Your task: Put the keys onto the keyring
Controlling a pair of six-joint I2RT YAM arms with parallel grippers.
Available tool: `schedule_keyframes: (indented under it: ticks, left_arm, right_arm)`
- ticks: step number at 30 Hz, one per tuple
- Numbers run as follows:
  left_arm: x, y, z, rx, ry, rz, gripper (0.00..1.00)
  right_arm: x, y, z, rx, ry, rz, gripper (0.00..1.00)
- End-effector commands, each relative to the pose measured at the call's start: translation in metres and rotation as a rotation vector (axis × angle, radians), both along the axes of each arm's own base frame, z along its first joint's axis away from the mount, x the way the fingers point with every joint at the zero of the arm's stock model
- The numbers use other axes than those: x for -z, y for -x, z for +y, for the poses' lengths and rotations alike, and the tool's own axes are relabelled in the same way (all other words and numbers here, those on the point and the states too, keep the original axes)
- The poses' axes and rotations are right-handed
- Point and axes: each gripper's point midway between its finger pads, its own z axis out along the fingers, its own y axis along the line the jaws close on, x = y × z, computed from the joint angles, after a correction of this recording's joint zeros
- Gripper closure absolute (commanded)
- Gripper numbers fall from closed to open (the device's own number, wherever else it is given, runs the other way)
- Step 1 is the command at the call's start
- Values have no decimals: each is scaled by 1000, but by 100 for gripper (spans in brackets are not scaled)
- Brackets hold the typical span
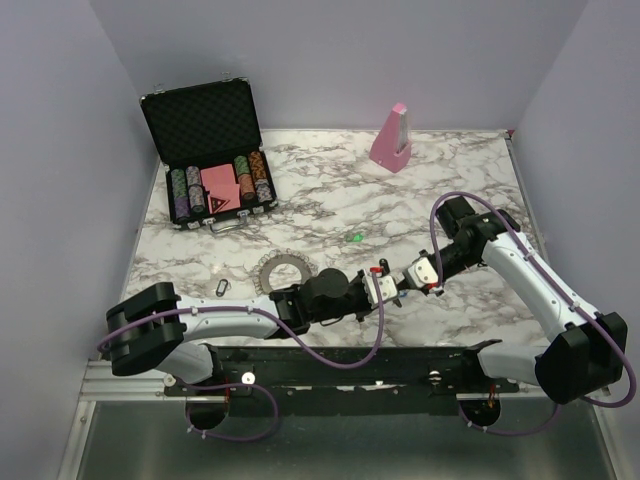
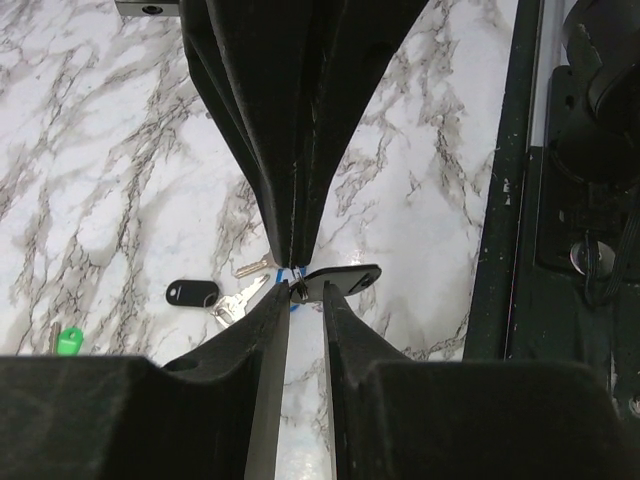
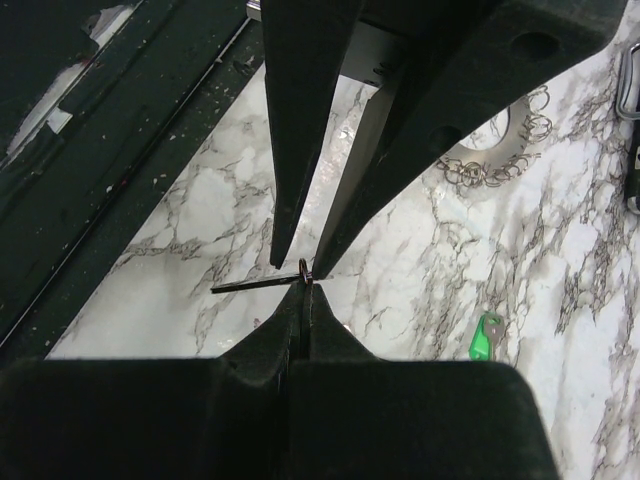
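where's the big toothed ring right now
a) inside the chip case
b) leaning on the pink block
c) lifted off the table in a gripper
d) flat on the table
D: the keyring lies flat on the marble table, on the near side of the open case and outside it.

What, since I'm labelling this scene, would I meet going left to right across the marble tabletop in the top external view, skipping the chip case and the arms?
small oval loop → keyring → green key → pink wedge block
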Motion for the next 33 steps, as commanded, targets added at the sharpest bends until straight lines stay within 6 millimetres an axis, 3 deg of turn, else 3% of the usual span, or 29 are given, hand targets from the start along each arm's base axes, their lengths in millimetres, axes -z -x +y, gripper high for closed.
schedule_keyframes:
  ticks: [1, 12, 33]
  left_arm:
    - [-9, -2, -6, -10, 13, -20, 73]
    - [-10, -6, -6, -33, 14, -19, 82]
    - [-21, -4, -1, -49, 60, -33, 78]
  right_arm:
    - [-6, 2, 6, -5, -40, 10, 99]
    - [-7, 3, 7, -2, -47, 18, 99]
    - [-6, 2, 6, 10, -39, 24, 99]
